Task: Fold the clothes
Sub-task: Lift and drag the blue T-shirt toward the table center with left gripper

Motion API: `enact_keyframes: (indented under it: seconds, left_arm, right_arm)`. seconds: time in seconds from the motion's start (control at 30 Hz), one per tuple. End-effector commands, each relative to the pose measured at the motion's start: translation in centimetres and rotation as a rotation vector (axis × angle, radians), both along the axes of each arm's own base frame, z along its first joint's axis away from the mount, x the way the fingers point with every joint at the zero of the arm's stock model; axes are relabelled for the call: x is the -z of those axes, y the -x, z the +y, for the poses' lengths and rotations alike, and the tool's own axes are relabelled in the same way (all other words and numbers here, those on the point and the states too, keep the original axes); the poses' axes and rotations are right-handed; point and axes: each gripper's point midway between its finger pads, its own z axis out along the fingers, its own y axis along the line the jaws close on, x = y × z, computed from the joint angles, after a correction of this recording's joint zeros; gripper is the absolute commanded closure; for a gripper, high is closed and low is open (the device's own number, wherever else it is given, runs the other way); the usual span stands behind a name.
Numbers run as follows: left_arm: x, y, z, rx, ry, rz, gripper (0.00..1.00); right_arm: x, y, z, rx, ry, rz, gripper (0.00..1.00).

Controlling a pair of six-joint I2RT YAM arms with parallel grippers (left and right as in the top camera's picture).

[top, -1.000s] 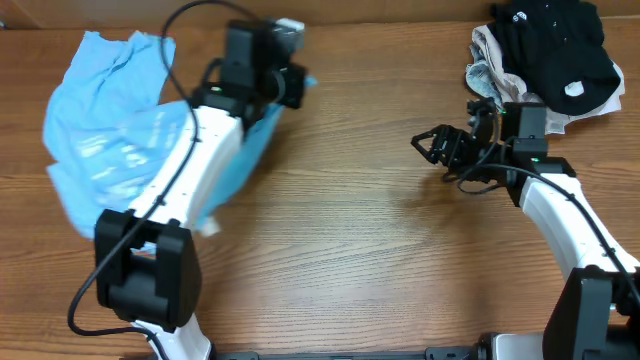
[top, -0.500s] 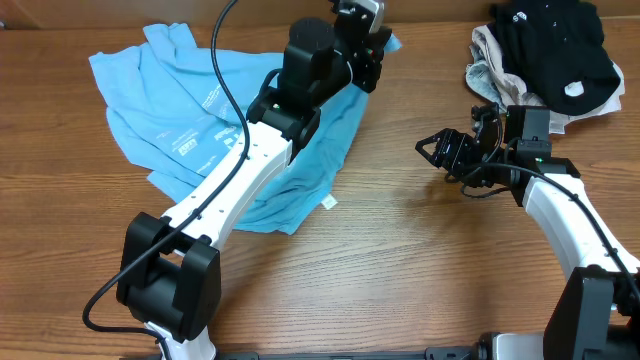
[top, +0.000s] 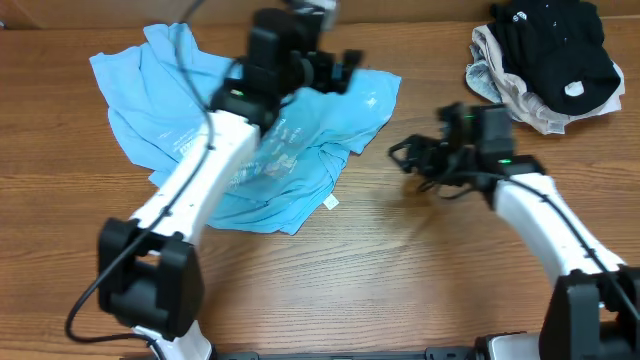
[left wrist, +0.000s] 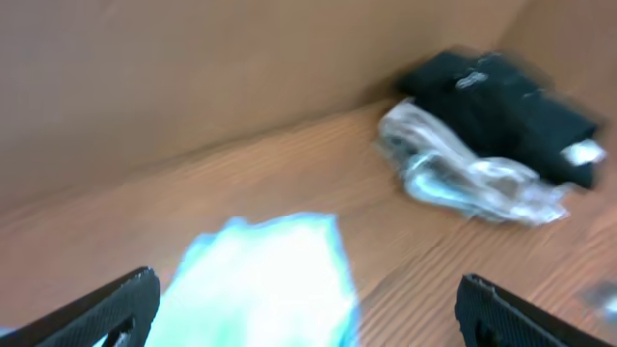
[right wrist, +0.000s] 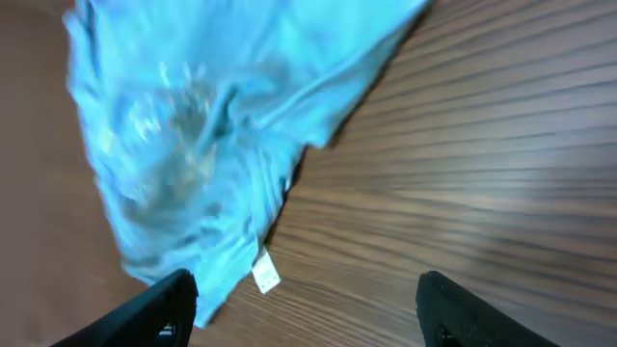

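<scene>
A light blue shirt (top: 300,130) lies spread and wrinkled across the left half of the wooden table, its right corner at the far middle. My left gripper (top: 338,68) hovers over that far right part, open, with nothing between its fingers; in the left wrist view the shirt (left wrist: 265,280) lies below the open left gripper (left wrist: 308,313). My right gripper (top: 403,156) is open just right of the shirt's edge, apart from it. In the right wrist view the shirt (right wrist: 212,125) and its white label (right wrist: 265,280) lie ahead of the open right gripper (right wrist: 308,313).
A pile of black and white clothes (top: 545,60) sits at the far right corner, also seen in the left wrist view as the pile (left wrist: 482,135). Bare wood table (top: 420,270) runs along the front and middle right.
My left gripper opened and let go of the shirt, which dropped flat and spread to the right. The left arm drew back left. The right arm moved left toward the shirt.
</scene>
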Motion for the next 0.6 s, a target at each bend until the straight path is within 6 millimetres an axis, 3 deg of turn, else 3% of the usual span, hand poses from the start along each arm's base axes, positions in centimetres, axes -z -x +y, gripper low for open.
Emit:
enact_keyframes:
  seconds: [0.0, 0.13, 0.27, 0.4, 0.43, 0.57]
  left_arm:
    - [-3.4, 0.3, 7.3, -0.126, -0.004, 0.01, 0.0]
    - [-1.5, 0.5, 13.3, -0.239, -0.029, 0.12, 0.0]
    - [0.1, 1.3, 16.0, -0.264, -0.081, 0.181, 0.0]
    - [1.4, 1.8, 17.9, -0.324, -0.153, 0.223, 0.0]
    - [1.8, 2.0, 18.6, -0.353, -0.179, 0.238, 0.0]
    - [2.6, 2.5, 19.6, -0.397, -0.228, 0.271, 0.0]
  right_arm:
    - [-0.8, -1.2, 2.5, 0.002, 0.207, -0.107, 0.23]
    - [-3.5, -2.3, 5.3, 0.002, 0.4, -0.272, 0.23]
    - [-4.6, -3.8, 7.1, -0.056, 0.5, -0.364, 0.24]
    - [-1.4, -4.9, 8.8, -0.17, 0.547, -0.309, 0.24]
    - [0.2, -4.9, 9.3, -0.215, 0.558, -0.263, 0.24]
    - [3.2, -4.5, 10.2, -0.284, 0.553, -0.163, 0.25]
